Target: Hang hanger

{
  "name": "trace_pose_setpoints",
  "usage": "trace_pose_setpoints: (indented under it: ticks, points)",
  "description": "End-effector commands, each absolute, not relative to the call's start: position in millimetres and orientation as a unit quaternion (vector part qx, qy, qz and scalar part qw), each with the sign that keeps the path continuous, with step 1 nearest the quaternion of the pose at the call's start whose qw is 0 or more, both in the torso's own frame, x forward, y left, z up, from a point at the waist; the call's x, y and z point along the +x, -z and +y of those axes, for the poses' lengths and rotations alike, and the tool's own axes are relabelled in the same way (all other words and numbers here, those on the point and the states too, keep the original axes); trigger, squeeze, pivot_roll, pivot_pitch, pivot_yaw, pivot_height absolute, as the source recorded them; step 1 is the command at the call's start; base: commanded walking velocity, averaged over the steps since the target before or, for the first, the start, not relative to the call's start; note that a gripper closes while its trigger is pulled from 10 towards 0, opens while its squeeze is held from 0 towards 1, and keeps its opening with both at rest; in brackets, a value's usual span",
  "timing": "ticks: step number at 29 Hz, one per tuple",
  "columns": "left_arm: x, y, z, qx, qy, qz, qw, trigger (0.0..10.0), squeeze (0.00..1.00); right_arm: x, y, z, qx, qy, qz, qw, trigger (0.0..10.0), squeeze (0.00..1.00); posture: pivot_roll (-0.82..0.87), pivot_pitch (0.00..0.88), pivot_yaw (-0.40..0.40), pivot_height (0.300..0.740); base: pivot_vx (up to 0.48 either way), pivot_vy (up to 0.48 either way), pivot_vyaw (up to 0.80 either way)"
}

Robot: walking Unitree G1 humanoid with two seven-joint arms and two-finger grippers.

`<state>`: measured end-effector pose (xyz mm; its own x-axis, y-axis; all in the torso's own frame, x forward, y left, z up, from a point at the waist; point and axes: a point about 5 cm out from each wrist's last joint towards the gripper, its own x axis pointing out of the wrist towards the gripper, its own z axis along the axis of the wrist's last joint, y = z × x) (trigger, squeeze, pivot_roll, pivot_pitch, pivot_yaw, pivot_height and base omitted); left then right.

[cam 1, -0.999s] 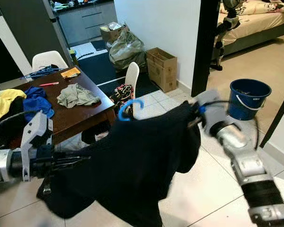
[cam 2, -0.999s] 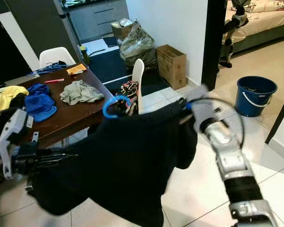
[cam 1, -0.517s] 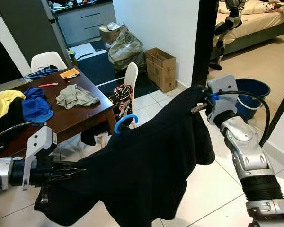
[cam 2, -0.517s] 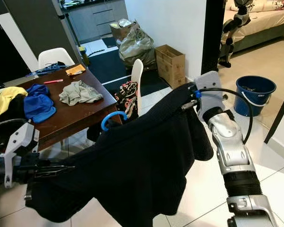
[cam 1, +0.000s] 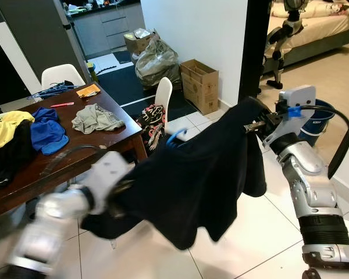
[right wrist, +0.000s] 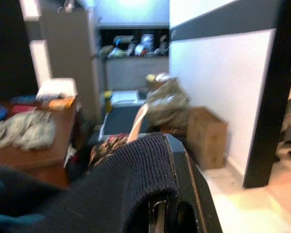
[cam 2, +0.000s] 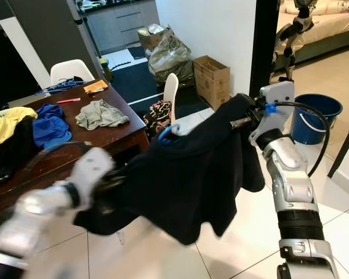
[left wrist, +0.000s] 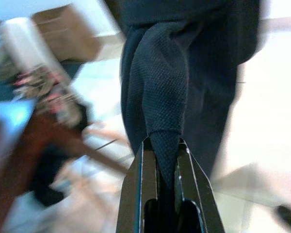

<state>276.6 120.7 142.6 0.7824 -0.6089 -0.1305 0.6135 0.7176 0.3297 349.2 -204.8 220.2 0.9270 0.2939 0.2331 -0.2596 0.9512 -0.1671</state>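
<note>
Carrying a black knitted garment [cam 1: 192,174] stretched between both arms, with a blue plastic hanger hook [cam 1: 175,137] poking out at its top edge, roughly midway between the grippers; left gripper [left wrist: 166,160] clamped on a bunched fold of the knit, seen clearly in the left wrist view; right gripper [cam 2: 248,120] up at the garment's far shoulder, fabric draped over its fingers in the right wrist view, looks pinched on the cloth; left arm motion-blurred in the head views. Dark wooden table [cam 1: 75,152] with loose clothes and a white chair [cam 1: 161,96] sit behind the garment; blue bucket [cam 2: 317,119] near the doorway; no rail or hanging point visible. Judging the step as transport; best kept level, cloth taut between both grips so hanger can't slide out, hem held off the floor, hook kept upward and free for the rail.
</note>
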Motion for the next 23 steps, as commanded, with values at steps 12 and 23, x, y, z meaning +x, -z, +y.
trace_pose_setpoints:
  ticks: [12,23]
  points:
    - [270.4,-147.9,92.8,0.207,0.296,-0.047,0.931,10.0,0.0,356.3,-236.0,-183.6,-0.053,-0.217,-0.176,0.959,0.0,0.0,-0.01,0.0,0.061,0.74,0.0,0.0,0.0]
    - [272.0,-156.0,87.4,0.21,0.269,-0.075,0.937,10.0,0.0,347.3,-238.2,-174.6,-0.076,-0.313,-0.176,0.93,0.0,0.0,-0.02,0.0,0.048,0.74,0.0,0.0,0.0]
